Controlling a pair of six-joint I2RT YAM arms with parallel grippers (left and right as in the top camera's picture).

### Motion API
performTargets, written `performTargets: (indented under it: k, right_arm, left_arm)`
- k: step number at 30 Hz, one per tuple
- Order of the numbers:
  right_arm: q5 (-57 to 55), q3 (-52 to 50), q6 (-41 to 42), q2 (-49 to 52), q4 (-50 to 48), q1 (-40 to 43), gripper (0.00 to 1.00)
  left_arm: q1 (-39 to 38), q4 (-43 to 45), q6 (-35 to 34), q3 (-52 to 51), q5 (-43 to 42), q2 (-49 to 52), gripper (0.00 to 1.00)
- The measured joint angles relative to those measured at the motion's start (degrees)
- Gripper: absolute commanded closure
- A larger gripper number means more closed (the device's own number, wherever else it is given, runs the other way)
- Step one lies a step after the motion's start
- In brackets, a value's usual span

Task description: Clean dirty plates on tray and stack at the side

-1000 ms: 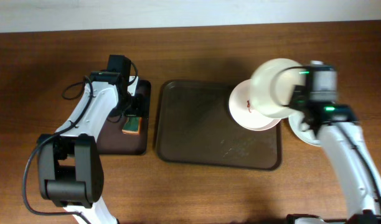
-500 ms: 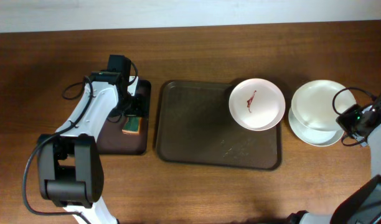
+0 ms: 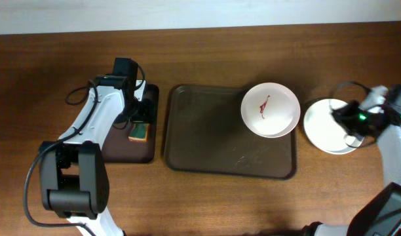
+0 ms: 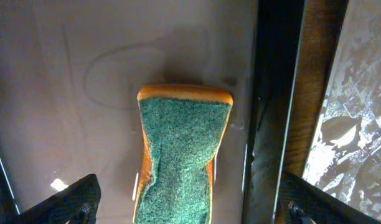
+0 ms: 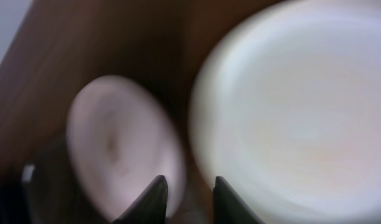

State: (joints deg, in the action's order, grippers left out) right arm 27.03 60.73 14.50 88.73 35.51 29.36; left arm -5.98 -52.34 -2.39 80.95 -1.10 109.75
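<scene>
One red-smeared plate point(image 3: 270, 109) sits in the far right corner of the brown tray point(image 3: 207, 141), seen from overhead. Just right of it, a white stack of plates point(image 3: 320, 128) rests on the tabletop point(image 3: 253, 203), with the right gripper point(image 3: 350, 122) at its right edge.

Left wrist: the left gripper point(image 4: 189, 208) hangs with its fingers spread wide over a green sponge point(image 4: 181, 149) (lying on the small black tray point(image 4: 66, 93)).

Right wrist: blurred pale plates. The fingers sit close together, and I cannot tell whether they are clenched.

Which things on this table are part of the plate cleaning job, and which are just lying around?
Job: red-smeared plate, brown tray, stacked white plates beside it, green-and-yellow sponge.
Lying about: smaller dark tray under the sponge, black cable.
</scene>
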Motion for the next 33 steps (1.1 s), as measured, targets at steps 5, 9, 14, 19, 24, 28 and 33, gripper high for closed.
performTargets:
  k: [5,9,14,19,24,28,33]
  right_arm:
    - [4.52,-0.09,-4.72,0.07,-7.21,-19.47,0.96]
    - [2.32,-0.09,-5.25,0.72,-14.19,-33.35,0.96]
    - [-2.40,-0.11,0.35,5.73,-25.49,-44.94,0.96]
    - [-3.89,5.49,5.70,15.54,-21.97,-52.04,0.96]
    - [-4.57,26.12,6.03,22.58,-9.20,-53.42,0.96]
    - [-4.81,32.17,6.01,26.73,-8.92,-53.90,0.96]
    - [-7.58,32.15,5.99,33.77,-9.18,-57.18,0.96]
  left_arm:
    - [0.00,-0.46,0.04,0.07,-0.02,0.00,0.44]
    - [0.57,-1.29,-0.02,0.07,0.22,0.00,0.37]
    - [6.73,-1.79,-1.55,0.09,-0.55,-0.07,0.34]
    - [13.57,-2.60,-1.95,0.09,-3.45,-0.52,0.30]
    - [16.04,-3.63,-1.95,0.09,-4.17,-0.59,0.28]
    - [16.13,-4.79,-1.95,0.09,-4.48,-0.59,0.28]
    - [16.13,-5.18,-1.95,0.09,-4.52,-0.59,0.27]
